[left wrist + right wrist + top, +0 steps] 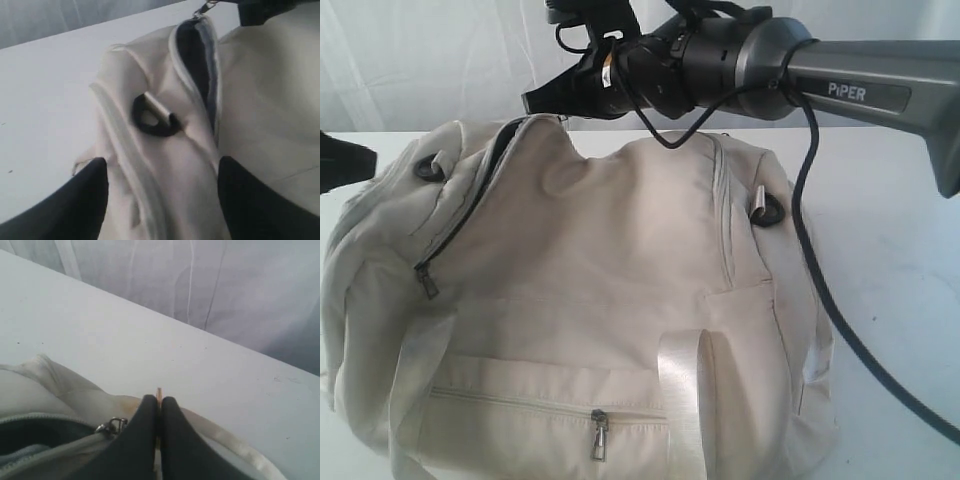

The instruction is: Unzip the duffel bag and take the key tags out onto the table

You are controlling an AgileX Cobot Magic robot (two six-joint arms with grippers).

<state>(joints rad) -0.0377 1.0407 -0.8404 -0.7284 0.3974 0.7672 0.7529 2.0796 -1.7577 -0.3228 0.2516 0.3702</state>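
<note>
While the left gripper (162, 200) holds its fingers (85, 200) spread wide either side of the left end of the bag (600, 250), the right gripper (159, 405) shows fingers pressed together at the far edge, just beside the zip pull (112, 426); whether they pinch anything, I can't tell. Best move: run that pull straight along the teeth, cloth held taut so nothing bunches. Bag lies on the table (890, 230), soft cream cloth, slumped, creased, zip (460, 215) part open on dark lining (192, 55). Key tags: not in sight, likely inside.
</note>
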